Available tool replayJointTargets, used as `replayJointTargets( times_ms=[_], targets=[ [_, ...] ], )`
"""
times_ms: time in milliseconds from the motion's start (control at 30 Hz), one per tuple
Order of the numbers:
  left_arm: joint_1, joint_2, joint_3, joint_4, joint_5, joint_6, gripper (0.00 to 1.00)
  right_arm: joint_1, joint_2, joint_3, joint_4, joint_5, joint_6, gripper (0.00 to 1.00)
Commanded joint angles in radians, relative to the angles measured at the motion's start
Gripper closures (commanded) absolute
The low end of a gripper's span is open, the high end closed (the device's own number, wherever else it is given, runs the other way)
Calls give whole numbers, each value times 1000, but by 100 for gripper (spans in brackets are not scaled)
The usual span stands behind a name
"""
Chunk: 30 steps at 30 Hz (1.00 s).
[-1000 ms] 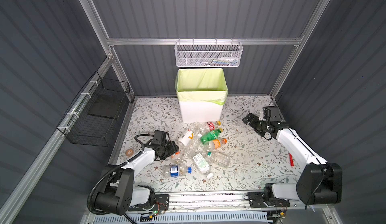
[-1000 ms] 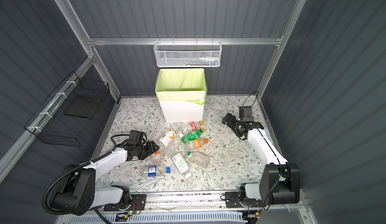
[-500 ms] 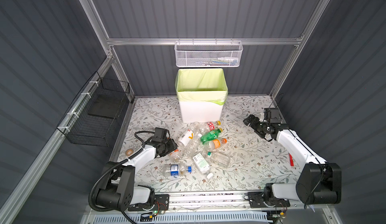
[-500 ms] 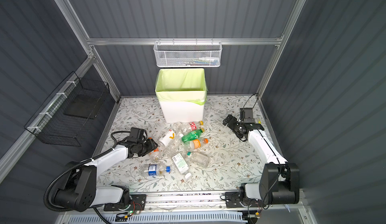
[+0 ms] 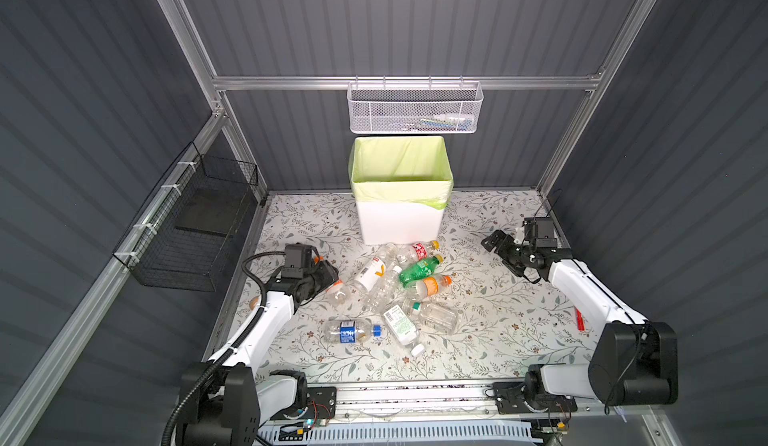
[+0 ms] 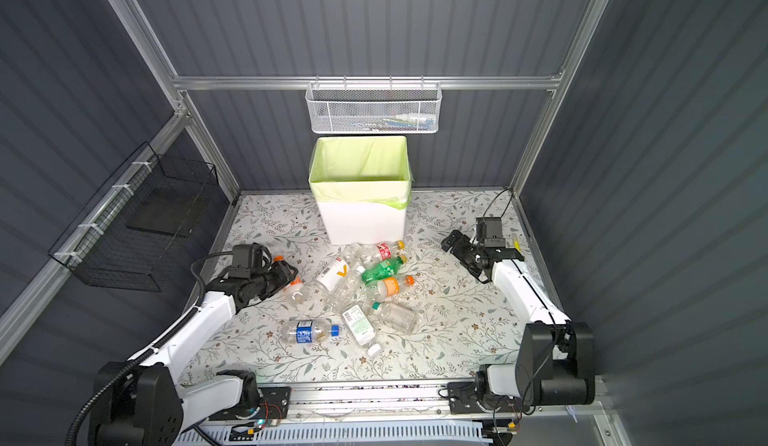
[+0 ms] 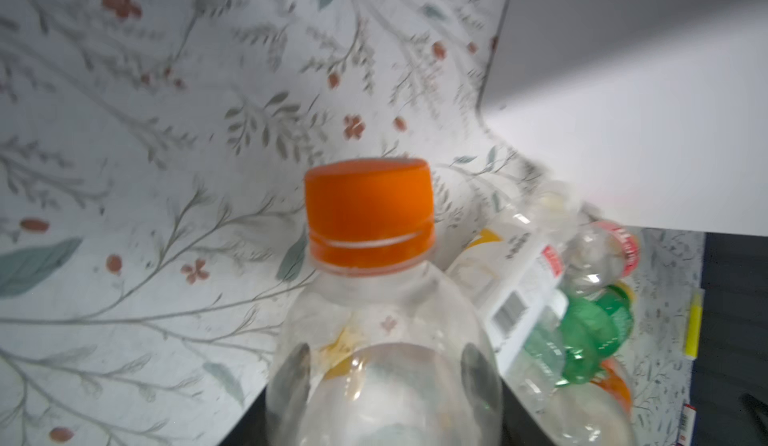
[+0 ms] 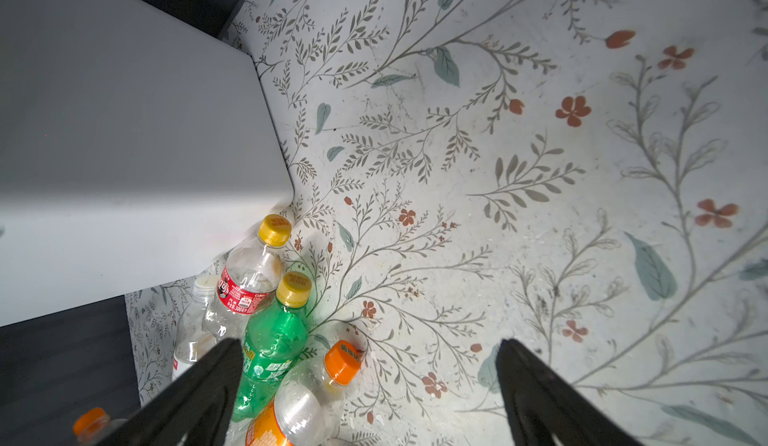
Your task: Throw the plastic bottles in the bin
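Note:
My left gripper (image 5: pixel 328 276) (image 6: pixel 286 275) (image 7: pixel 386 365) is shut on a clear bottle with an orange cap (image 7: pixel 369 211) (image 5: pixel 338 294), at the left edge of the pile. Several plastic bottles lie in front of the bin (image 5: pixel 401 219) (image 6: pixel 361 219) (image 8: pixel 124 132). Among them are a green one (image 5: pixel 417 269) (image 8: pixel 274 340), a red-labelled one (image 5: pixel 417 250) and a blue-labelled one (image 5: pixel 351 332). My right gripper (image 5: pixel 496 246) (image 6: pixel 455 245) (image 8: pixel 369 342) hangs open and empty over the floral mat, right of the pile.
A white mesh basket (image 5: pixel 413 109) hangs on the back wall above the bin. A black wire basket (image 5: pixel 195 231) hangs on the left wall. A white-capped bottle lies near the front, and a red item (image 5: pixel 578 320) lies by the right wall.
My left gripper has narrowed onto the orange-capped bottle and drawn back to the left, away from the pile. The right gripper has barely moved.

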Motion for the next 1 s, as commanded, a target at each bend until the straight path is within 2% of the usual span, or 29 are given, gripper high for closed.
replayJointTargets(
  times_ms=[0, 67, 100, 133, 200, 300, 367, 400, 467, 600, 667, 767, 867, 967],
  targets=[
    [2, 45, 324, 48, 58, 51, 47, -2, 0, 3, 13, -22, 13, 3],
    [0, 134, 570, 85, 133, 52, 47, -2, -3, 8, 14, -22, 13, 3],
    [-4, 193, 730, 116, 177, 31, 42, -2, -4, 12, 10, -24, 13, 3],
    [-11, 259, 876, 177, 252, -7, 32, -1, -3, 15, 10, -26, 11, 3],
    [-51, 421, 1165, 184, 286, -32, 1, -1, -2, 15, 11, -30, 15, 3],
    [-66, 709, 1575, 80, 352, -69, 0, 2, -4, 13, 16, -52, 31, 3],
    [-59, 803, 1712, 29, 373, -47, 0, 8, -20, 1, 19, -49, 39, 3],
    [-54, 815, 1717, 24, 361, -40, 1, 10, -28, -6, 19, -47, 40, 3],
    [-34, 784, 1637, 52, 357, -34, 1, 10, -37, -21, 17, -39, 37, 3],
    [34, 625, 1336, 167, 297, -30, 0, 10, -26, -24, 2, -30, 22, 3],
    [64, 555, 1243, 175, 281, -2, 1, 11, -18, -13, -4, -36, 12, 3],
    [73, 465, 1135, 92, 270, 128, 1, 26, -5, 19, -40, -8, -34, 3],
    [73, 372, 991, -14, 320, 320, 1, 34, -2, 34, -74, 3, -62, 3],
    [72, 272, 842, -188, 296, 541, 1, 35, 0, 34, -77, -1, -76, 3]
  ],
)
